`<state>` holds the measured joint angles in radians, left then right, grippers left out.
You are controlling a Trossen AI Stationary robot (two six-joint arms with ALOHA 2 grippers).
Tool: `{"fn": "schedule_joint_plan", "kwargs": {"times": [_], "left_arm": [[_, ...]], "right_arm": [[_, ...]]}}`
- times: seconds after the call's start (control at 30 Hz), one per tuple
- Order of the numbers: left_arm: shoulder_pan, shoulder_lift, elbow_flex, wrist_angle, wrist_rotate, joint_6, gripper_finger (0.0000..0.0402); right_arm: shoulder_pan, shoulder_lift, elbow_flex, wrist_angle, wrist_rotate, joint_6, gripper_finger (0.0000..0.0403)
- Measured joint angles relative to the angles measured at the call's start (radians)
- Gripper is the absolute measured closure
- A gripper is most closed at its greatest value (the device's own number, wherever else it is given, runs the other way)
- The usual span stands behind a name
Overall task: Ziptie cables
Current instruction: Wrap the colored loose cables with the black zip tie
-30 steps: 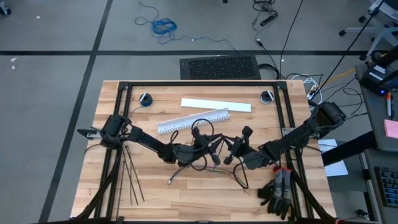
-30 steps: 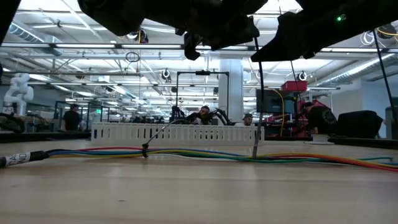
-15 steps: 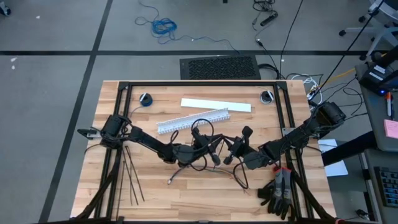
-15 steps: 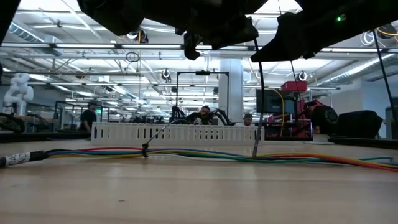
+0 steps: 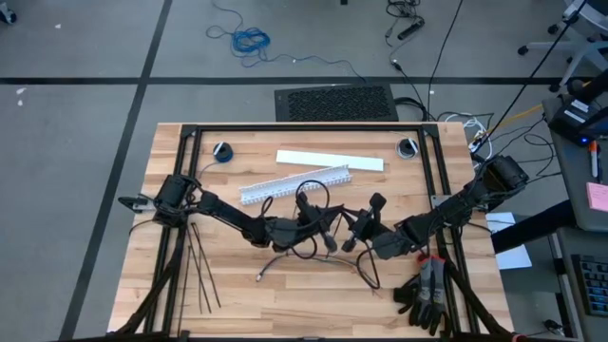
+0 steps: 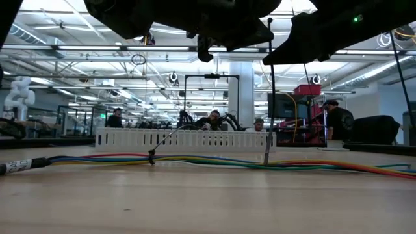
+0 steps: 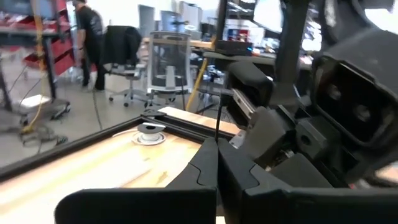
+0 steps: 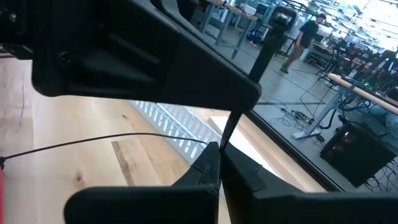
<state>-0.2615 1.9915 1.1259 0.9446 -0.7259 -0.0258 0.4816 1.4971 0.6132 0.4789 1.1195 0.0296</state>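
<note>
My left claw (image 7: 217, 163) is just clenching on a ziptie (image 7: 217, 124) above the cables (image 6: 214, 160); right claw (image 8: 219, 163) pinching it too, so threading's progressing.

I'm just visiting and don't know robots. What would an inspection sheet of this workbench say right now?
Surface: wooden table inside a black frame.
Job's things: wire bundle lying flat mid-table; spare zipties by the left arm's base.
Clutter: white slotted duct, flat white strip, black gloves near the right corner.
Grippers: left gripper shut on a thin black ziptie; right gripper shut on the same kind of strip; both raised mid-table.
Cables: blue coiled cord on the floor.
Surroundings: people standing in the workshop behind.
</note>
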Motion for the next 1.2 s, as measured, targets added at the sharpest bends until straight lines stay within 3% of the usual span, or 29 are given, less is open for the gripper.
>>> {"fn": "schedule_joint_plan", "kwargs": {"times": [0.17, 0.37, 0.6, 0.7, 0.87, 0.93, 1.07, 1.2], "left_arm": [[-0.007, 0.0, 0.0, -0.009, 0.047, 0.07, 0.04], [-0.017, 0.0, 0.0, -0.012, 0.134, 0.087, 0.0401], [-0.034, -0.041, -0.021, -0.048, 0.233, 0.085, 0.0401], [-0.039, -0.082, -0.022, -0.125, 0.347, 0.054, 0.0401], [-0.022, -0.106, -0.021, -0.144, 0.78, -0.029, 0.0401], [-0.019, -0.106, -0.021, -0.145, 0.898, -0.044, 0.0401], [-0.018, -0.106, -0.021, -0.141, 1.067, -0.032, 0.0401], [-0.005, -0.105, -0.017, -0.139, 1.13, -0.029, 0.0401]], "right_arm": [[0.022, -0.002, 0.0, 0.01, -0.025, -0.053, 0.0395], [0.092, -0.059, 0.0, -0.025, -0.102, -0.133, 0.0344], [0.224, -0.259, 0.0, -0.31, -0.158, -0.057, 0.027], [0.282, -0.372, 0.0, -0.412, -0.288, -0.014, 0.0251], [0.314, -0.522, 0.0, -0.455, -0.575, -0.045, 0.0251], [0.299, -0.546, 0.0, -0.447, -0.659, -0.073, 0.0258], [0.227, -0.527, 0.0, -0.397, -0.893, -0.128, 0.0271], [0.143, -0.443, 0.0, -0.259, -1.046, -0.183, 0.0277]]}}
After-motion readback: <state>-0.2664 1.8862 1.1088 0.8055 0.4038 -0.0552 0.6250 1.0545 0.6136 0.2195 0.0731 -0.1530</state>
